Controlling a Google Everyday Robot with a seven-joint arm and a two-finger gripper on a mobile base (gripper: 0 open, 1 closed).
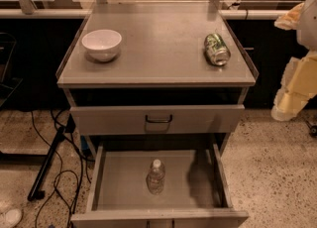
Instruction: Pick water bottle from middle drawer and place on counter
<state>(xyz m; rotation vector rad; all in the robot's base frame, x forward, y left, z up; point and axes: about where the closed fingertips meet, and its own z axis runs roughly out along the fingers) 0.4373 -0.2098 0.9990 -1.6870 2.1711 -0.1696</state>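
The water bottle (155, 176), clear with a white cap, stands upright in the middle of the middle drawer (119, 182), which is pulled out at the bottom of the camera view. The grey counter (163, 38) tops the cabinet above it. My arm hangs at the right edge of the view, and its pale gripper (287, 104) sits beside the cabinet's right side well above the height of the counter. It is well away from the bottle and nothing shows in its grasp.
A white bowl (101, 43) stands on the counter's left side and a green-and-silver can (216, 49) lies on its right side. A drawer front with a dark handle (158, 119) overhangs the open drawer. Black cables (54, 167) trail on the floor at left.
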